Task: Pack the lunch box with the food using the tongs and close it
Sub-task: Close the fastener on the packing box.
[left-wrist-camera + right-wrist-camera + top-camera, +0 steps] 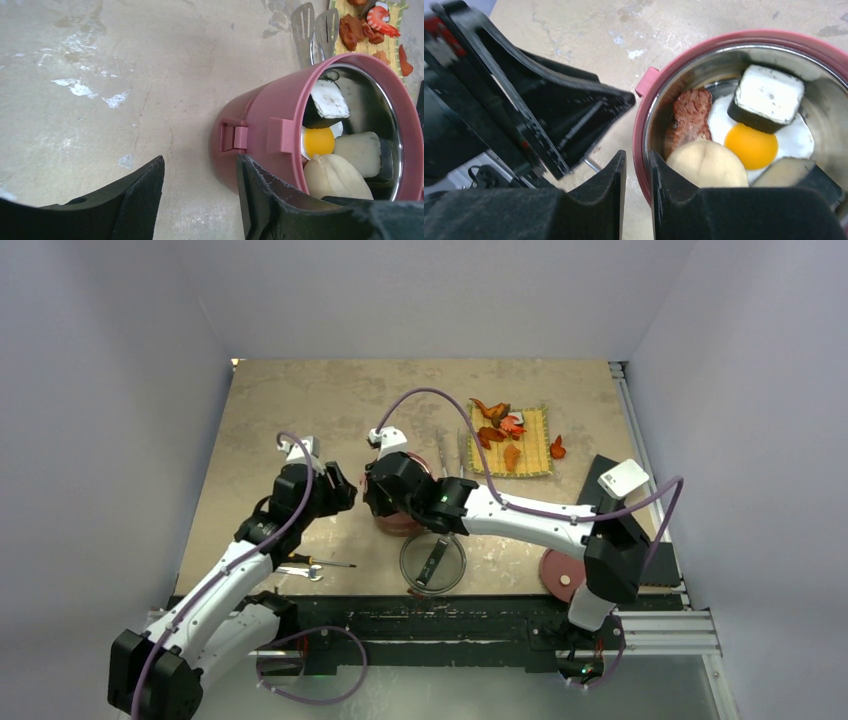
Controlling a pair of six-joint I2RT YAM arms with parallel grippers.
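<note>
Near the middle of the table (300, 420) stands one lunch box (260, 120), holding one fried egg (751, 145), one bun (706, 165), one brown chunk (691, 115) and two white cubes (769, 95). The left gripper (200, 200), jaws wide apart and empty, hovers beside it. The right gripper (636, 200), parted only a crack, grips nothing at its rim. One pair of tongs (312, 25) lies to the right of it.

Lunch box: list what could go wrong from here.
1. The right gripper is above the lunch box rim, with no finger inside. Coming down askew could tip it or knock food out.
2. The left gripper stands open close by, so the two arms could collide.
3. The white-topped block lies on the egg, so the red disc lid may not seat flat.
</note>
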